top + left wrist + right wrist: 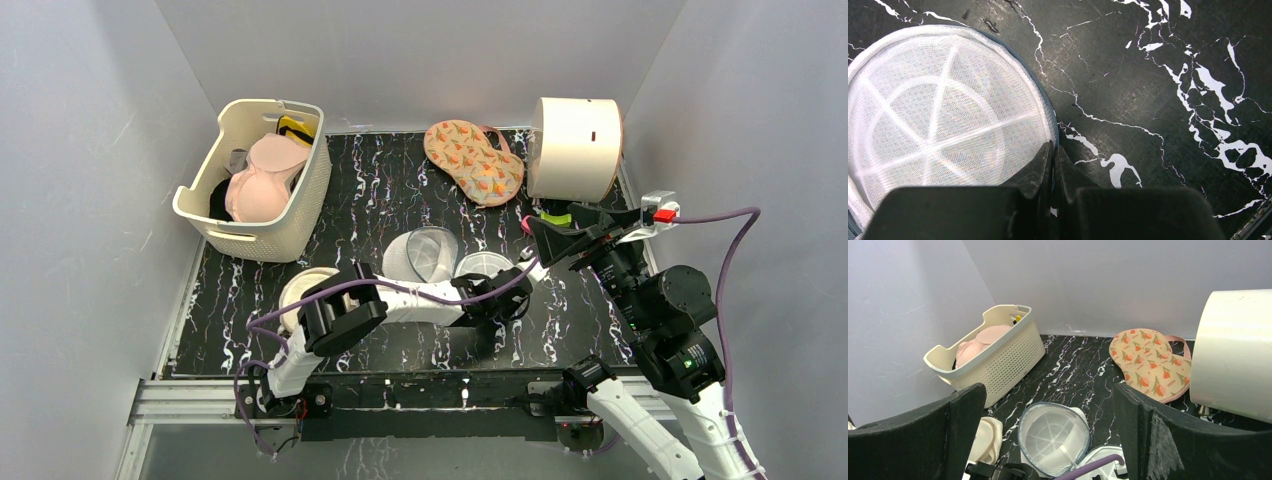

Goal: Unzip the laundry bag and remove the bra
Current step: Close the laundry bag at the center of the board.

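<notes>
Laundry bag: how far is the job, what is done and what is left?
Done: the round white mesh laundry bag lies unzipped, both halves look empty; the pinkish-beige padded bra sits in the cream perforated basket. In hand: the left gripper is shut at the bag's rim; the right gripper is open, empty. Left: apparently only letting go.

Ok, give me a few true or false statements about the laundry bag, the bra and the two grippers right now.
The laundry bag is zipped shut. False: it lies open, with one half propped up.
The bra sits in the basket. True.
The right gripper is open. True.
The left gripper is wide open. False: it is shut, with its tips at the bag's rim.
</notes>
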Robot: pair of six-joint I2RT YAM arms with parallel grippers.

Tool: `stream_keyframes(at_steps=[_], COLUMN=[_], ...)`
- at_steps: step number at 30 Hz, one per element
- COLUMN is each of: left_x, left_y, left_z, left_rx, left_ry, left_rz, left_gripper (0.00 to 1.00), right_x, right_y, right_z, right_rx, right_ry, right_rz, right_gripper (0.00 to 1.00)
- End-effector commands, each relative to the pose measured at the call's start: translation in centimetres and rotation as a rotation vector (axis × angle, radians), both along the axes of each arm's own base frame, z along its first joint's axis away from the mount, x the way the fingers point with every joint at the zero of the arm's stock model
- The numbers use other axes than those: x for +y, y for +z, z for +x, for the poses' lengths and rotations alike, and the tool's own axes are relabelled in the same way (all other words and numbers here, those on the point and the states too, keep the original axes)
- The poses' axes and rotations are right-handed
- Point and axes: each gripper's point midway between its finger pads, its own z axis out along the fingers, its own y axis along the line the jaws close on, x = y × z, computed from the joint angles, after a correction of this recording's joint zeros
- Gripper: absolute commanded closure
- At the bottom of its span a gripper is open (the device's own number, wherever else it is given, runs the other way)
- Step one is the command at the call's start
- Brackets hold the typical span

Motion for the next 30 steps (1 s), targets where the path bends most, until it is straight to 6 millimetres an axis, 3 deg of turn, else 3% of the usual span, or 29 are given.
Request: stream_keyframes(at_steps=[1, 11, 16, 24, 30], left_x=[1.8, 0.7, 1.2, 6.2, 11.1], left_y=[-0.7, 8.6, 13.4, 19.5, 22.3], left_z=[-0.6, -0.3, 0.2, 3.1, 4.4], left_rx=[0.057, 0.153, 0.224, 0.312, 0.242], left_ry=[0.005, 0.008, 0.014, 0.106, 0.210], left_rz=[0.071, -0.300, -0.500, -0.837, -0.956], left_gripper=[1.00, 1.00, 1.00, 1.00, 1.00], right_x=[-0.5, -0.8, -1.2, -1.4, -0.8], right_y=[1.0, 3.4, 4.2, 4.6, 3.8], right_z=[-0.3, -1.4, -2.0, -2.3, -1.8], right_rx=[-0.034, -0.091, -0.129, -0.142, -0.117], right_ry=[-0.016, -0.001, -0.007, -0.011, 0.004], right_rz=[0.020, 0.049, 0.057, 0.066, 0.065], right_gripper=[0.02, 0.02, 0.02, 0.02, 0.02])
